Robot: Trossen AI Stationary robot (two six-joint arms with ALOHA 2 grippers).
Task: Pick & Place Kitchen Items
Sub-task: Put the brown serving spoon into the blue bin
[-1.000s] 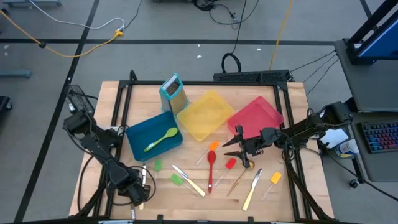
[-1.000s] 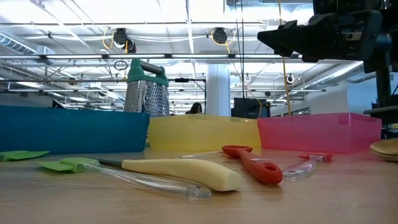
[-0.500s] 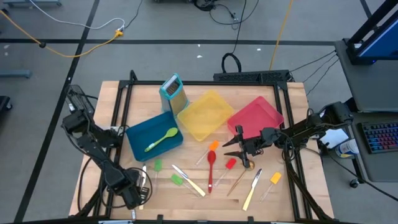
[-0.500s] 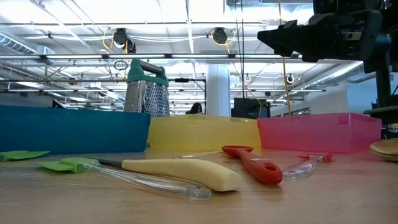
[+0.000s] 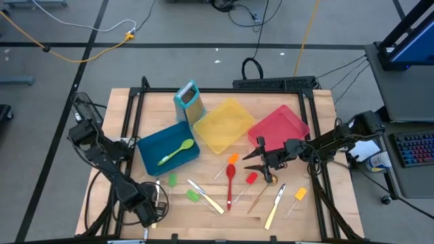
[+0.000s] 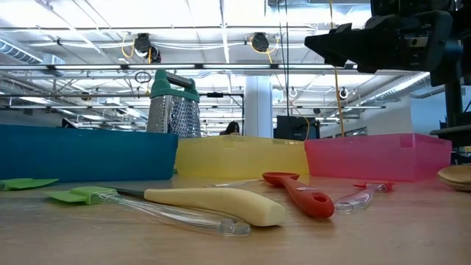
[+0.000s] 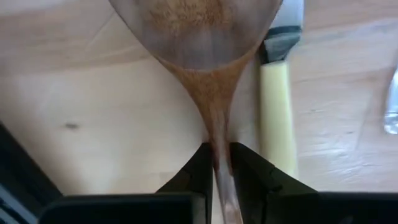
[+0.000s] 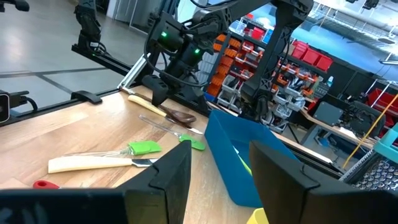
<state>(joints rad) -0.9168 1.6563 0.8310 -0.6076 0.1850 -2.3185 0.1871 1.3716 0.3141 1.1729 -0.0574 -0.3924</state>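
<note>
Wooden spoon (image 7: 211, 93) handle between closed left jaws (right jaws apart, above table (image 5: 319, 210)).

The wooden table (image 5: 319, 210) carries three bins, a grater and scattered utensils.

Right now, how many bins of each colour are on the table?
blue bin: 1
yellow bin: 1
red bin: 1
Total: 3 bins
</note>
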